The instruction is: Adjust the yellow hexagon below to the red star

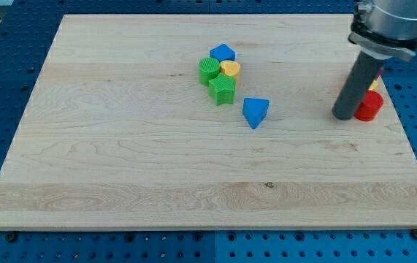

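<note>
1. My tip [344, 117] is a bare rod with no jaws to spread or press together; it pinches nothing.
2. Touching its right: a red block [369, 107], shape unclear. Behind the rod, a yellow block [373, 85], barely visible, presumably the hexagon.
3. Risk: pushing blind could shove red along too.
4. Well left: blue triangle [255, 112], green star [222, 90].

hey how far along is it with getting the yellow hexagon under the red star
Done: my tip has reached the red block at the view's right edge. In hand: it stands just left of that block, with a sliver of yellow showing behind the rod; shapes are hidden. Left: I cannot confirm any yellow below the red.
</note>
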You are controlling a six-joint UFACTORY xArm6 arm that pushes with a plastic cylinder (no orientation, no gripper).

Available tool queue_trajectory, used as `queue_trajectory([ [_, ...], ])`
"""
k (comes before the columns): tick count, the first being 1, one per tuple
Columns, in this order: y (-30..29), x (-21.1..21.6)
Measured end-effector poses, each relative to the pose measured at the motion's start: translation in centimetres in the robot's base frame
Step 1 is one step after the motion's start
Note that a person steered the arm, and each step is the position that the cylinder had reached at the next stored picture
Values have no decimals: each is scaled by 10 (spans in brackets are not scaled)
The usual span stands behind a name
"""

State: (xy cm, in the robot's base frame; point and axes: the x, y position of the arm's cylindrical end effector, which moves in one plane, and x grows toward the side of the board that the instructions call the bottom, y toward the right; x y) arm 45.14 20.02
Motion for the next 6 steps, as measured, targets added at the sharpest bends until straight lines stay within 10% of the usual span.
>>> queue_trajectory([
  [6,25,-48],
])
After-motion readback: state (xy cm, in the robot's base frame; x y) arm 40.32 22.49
